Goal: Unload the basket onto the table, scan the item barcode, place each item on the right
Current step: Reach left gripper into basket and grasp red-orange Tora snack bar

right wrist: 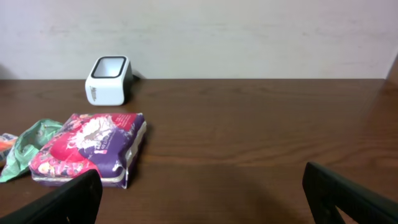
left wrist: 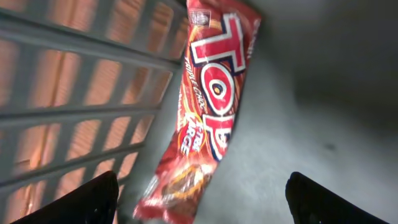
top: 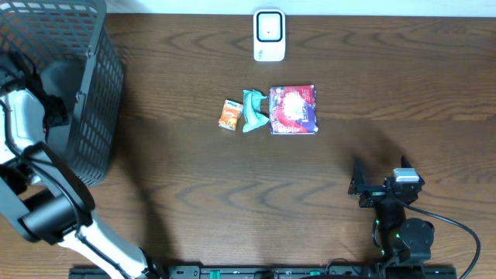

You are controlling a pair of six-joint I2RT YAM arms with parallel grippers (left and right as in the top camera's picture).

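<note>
Dark brown wooden table (top: 194, 178) set against a pale wall. At its far edge, in the middle, stands a small white barcode scanner (top: 269, 35). Just in front of it three items lie in a close row: an orange packet (top: 229, 115), a crumpled teal packet (top: 253, 111) and a flat red-and-purple pack (top: 293, 110). The teal one touches the pack.

A grey mesh basket (top: 93, 93) stands at the far left corner, and the left arm is bent down into it. The left claw (left wrist: 202, 208) is spread wide and holds nothing. It hangs over a red candy bar (left wrist: 211, 93) lying on the basket floor alongside the slatted wall.

The right claw (right wrist: 205, 202) sits low at the near right of the table, well apart from the items, and faces the scanner and the pack. It too is spread wide and empty.
</note>
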